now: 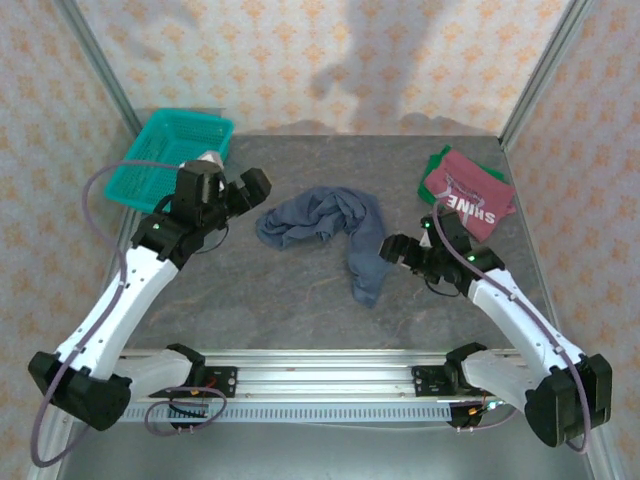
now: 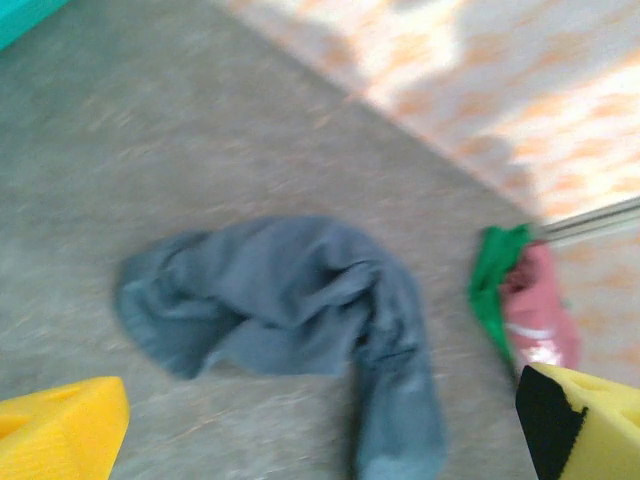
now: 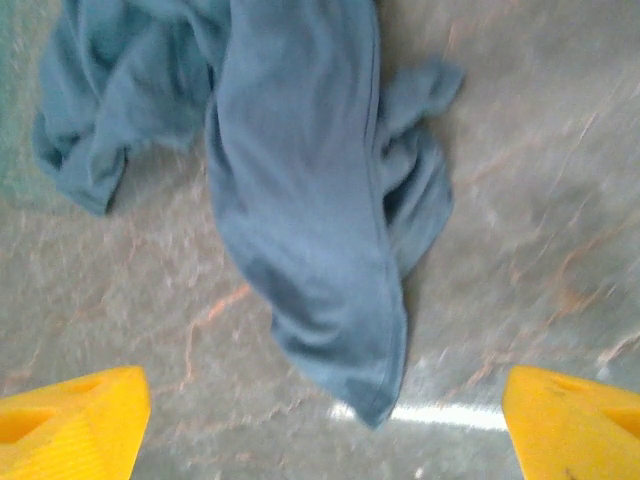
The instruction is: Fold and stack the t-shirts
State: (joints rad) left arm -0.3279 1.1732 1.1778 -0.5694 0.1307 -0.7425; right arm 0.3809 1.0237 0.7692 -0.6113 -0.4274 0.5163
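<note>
Crumpled slate-blue cloth t-shirt [image 1: 325, 225] lies centre frame on worktop [image 1: 300, 295]; both jaws open, empty. Pinching bunched layers could skew folding.

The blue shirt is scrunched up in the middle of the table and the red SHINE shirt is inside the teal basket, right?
Not quite. The red SHINE shirt lies on the green shirt at the table's far right, not in the teal basket, as the top external view shows. The blue shirt is scrunched up mid-table.
</note>
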